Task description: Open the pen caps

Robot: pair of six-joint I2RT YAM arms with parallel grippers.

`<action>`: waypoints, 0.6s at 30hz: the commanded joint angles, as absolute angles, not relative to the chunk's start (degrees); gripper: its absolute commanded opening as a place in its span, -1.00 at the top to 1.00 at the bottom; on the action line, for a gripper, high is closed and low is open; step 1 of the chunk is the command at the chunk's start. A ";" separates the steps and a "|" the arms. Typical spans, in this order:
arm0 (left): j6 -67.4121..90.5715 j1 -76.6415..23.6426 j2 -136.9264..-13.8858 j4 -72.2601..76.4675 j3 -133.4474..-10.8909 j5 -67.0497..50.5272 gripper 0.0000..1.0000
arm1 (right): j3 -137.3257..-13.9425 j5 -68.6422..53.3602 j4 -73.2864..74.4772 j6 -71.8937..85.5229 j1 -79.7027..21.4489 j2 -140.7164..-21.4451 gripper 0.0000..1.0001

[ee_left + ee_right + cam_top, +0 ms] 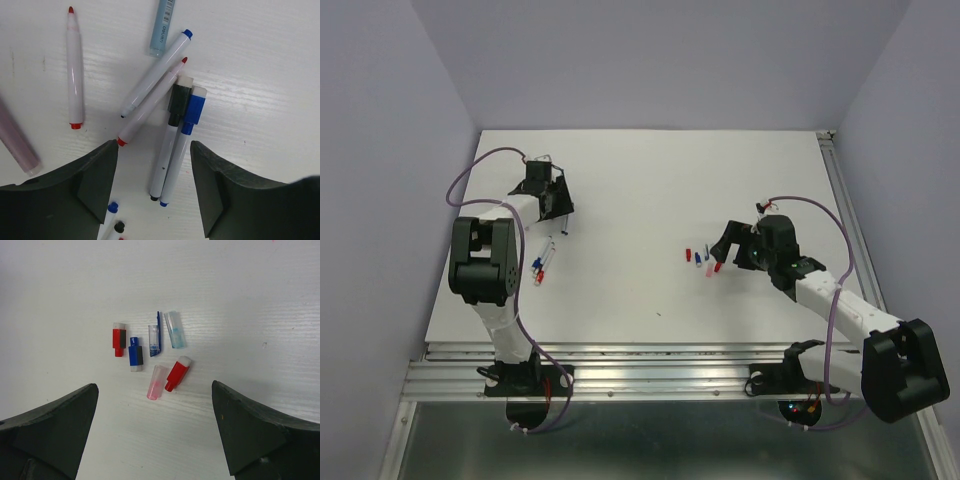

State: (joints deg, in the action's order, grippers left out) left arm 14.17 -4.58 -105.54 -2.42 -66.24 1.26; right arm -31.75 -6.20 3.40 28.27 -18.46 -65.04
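Observation:
In the left wrist view my left gripper [154, 186] stands open above the table, its fingers [95, 177] on either side of the tail ends of two capped pens. One wears a black cap [179, 100], the other a blue cap [196, 106]. Neither finger touches them. Three uncapped pens lie nearby: a red-tipped one [75, 70], a blue-tipped one [155, 75] and another red-tipped one [150, 104]. My right gripper [154, 407] is open over several loose pen caps [700, 258]: red [118, 338], dark blue [135, 354], light blue [175, 330], pink [157, 382] and red [177, 373].
A light blue pen [162, 25] and a mauve pen [17, 145] lie at the edges of the left wrist view. More pen ends [113, 207] show under the left finger. The white table [650, 190] ends at a metal rail [650, 365] in front.

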 commanded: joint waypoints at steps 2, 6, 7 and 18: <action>13.98 -4.57 -103.97 -1.58 -66.80 0.27 -0.38 | -31.03 -5.63 1.14 28.21 -18.63 -65.39 -1.00; 13.71 -4.57 -105.02 -2.37 -67.41 -0.45 -0.20 | -31.20 -5.63 1.05 28.21 -18.72 -65.65 -1.00; 13.71 -4.57 -105.12 -2.72 -67.76 -0.44 -0.19 | -31.20 -5.63 1.14 28.21 -18.72 -65.74 -1.00; 13.80 -4.57 -107.22 -3.60 -68.64 0.44 -0.03 | -31.29 -5.63 1.14 28.21 -18.72 -66.09 -1.00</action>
